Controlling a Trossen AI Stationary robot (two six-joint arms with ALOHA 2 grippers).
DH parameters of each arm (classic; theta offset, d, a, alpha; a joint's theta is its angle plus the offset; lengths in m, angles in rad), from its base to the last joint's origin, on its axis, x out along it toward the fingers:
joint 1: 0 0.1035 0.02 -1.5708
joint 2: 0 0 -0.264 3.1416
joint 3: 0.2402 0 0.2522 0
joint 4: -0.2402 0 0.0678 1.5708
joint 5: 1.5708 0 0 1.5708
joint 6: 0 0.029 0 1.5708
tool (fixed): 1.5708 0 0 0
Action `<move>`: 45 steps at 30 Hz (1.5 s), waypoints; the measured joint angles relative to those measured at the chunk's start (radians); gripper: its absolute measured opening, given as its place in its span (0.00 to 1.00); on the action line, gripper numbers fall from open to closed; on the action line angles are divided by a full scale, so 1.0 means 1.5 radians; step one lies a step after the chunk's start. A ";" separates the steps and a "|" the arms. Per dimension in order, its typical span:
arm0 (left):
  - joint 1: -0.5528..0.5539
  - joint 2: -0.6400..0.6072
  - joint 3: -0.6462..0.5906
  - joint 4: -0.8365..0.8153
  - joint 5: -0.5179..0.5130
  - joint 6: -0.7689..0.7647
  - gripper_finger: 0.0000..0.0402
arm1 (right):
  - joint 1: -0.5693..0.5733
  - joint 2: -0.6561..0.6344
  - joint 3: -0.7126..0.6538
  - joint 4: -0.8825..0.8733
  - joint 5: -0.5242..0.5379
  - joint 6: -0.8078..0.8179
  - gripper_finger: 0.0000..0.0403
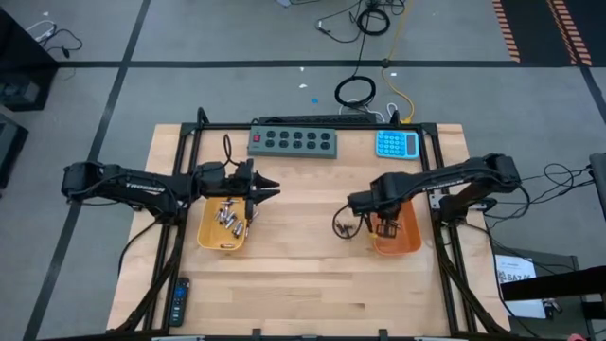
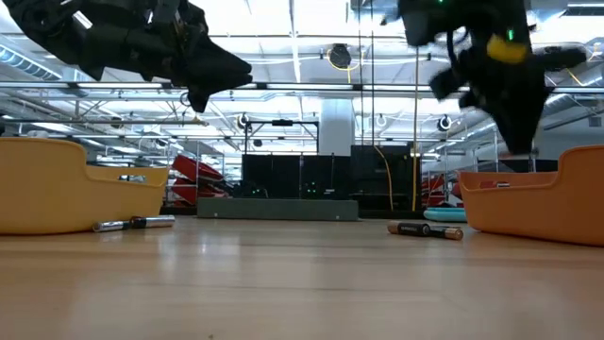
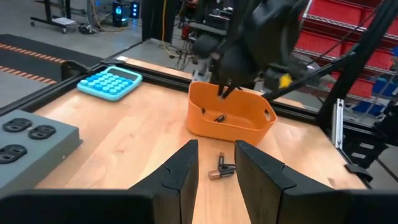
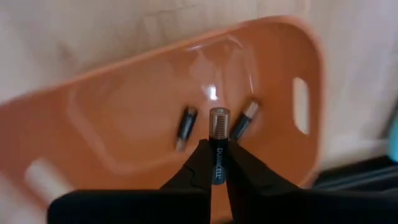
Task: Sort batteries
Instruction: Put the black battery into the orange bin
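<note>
held battery: dark duracell battery (image 4: 218, 146) pinched between the fingers of the right gripper (image 4: 217, 163), hanging over the orange tray (image 4: 112, 118)
right gripper: pressed onto the battery from both sides; in the high view it sits above the orange tray (image 1: 409, 239) on the right side of the table (image 1: 312, 275)
orange tray contents: two thin batteries (image 4: 185, 127) lie on its floor, one dark, one with a lighter end (image 4: 244, 119)
loose batteries, right: three dark ones lie on the wood just left of the orange tray; from table height one shows as a dark cylinder with a copper end (image 2: 425, 229)
left gripper: spread open (image 1: 268, 189), raised over the wood just right of the yellow tray (image 1: 210, 237), touching nothing
yellow tray contents: a cluster of silvery batteries (image 1: 230, 216)
loose batteries, left: two lie on the table beside the yellow tray (image 2: 132, 224)
far edge: grey power strip (image 1: 293, 142) and blue calculator (image 1: 397, 144)
front left: black remote (image 1: 179, 300) on the table top
</note>
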 joint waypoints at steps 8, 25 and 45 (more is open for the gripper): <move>-0.022 0.000 0.000 0.001 -0.004 0.000 0.28 | -0.009 -0.003 -0.127 0.128 -0.054 0.021 0.27; -0.022 -0.001 0.000 -0.015 0.038 -0.061 0.28 | 0.008 0.111 0.126 0.220 0.004 0.041 0.39; -0.022 -0.001 0.000 -0.154 0.122 -0.099 0.28 | -0.037 0.254 0.121 0.333 -0.053 0.134 0.39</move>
